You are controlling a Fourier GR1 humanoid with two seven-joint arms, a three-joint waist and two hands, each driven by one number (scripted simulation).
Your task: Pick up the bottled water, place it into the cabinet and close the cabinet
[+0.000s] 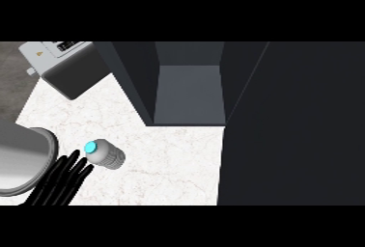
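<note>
Left hand — fingers straight, released, angled up-right — fingertips just beside the bottled water.

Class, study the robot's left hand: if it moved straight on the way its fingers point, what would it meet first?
Probably the bottled water, just beyond the straight fingers of the left hand, its cyan cap nearest them. The hand's height above the counter is unclear, so it could pass over it.
</note>
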